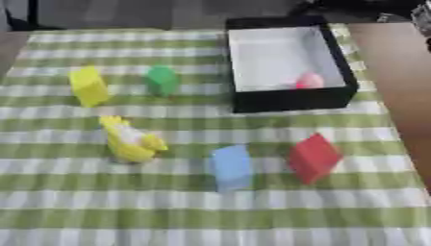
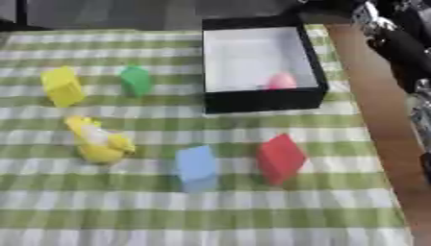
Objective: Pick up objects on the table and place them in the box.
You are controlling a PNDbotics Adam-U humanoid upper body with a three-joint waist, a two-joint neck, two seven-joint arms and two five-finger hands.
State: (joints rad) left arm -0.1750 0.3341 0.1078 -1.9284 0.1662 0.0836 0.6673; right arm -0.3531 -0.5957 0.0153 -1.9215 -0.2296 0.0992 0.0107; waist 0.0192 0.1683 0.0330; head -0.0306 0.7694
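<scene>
Fingers: you cannot tell their state; only your right arm [image 2: 402, 45] shows, upper right. One pink object [image 1: 309, 80] sits in the box [image 1: 290, 100]; five remain on the worktop [image 1: 76, 202].

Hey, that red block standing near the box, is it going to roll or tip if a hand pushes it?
The red block has flat faces and sharp corners, so it probably won't roll. It sits flat, about as tall as wide, so a push up high is unlikely to topple it. The checked tablecloth beneath could bunch and drag rather than let it slide.
</scene>
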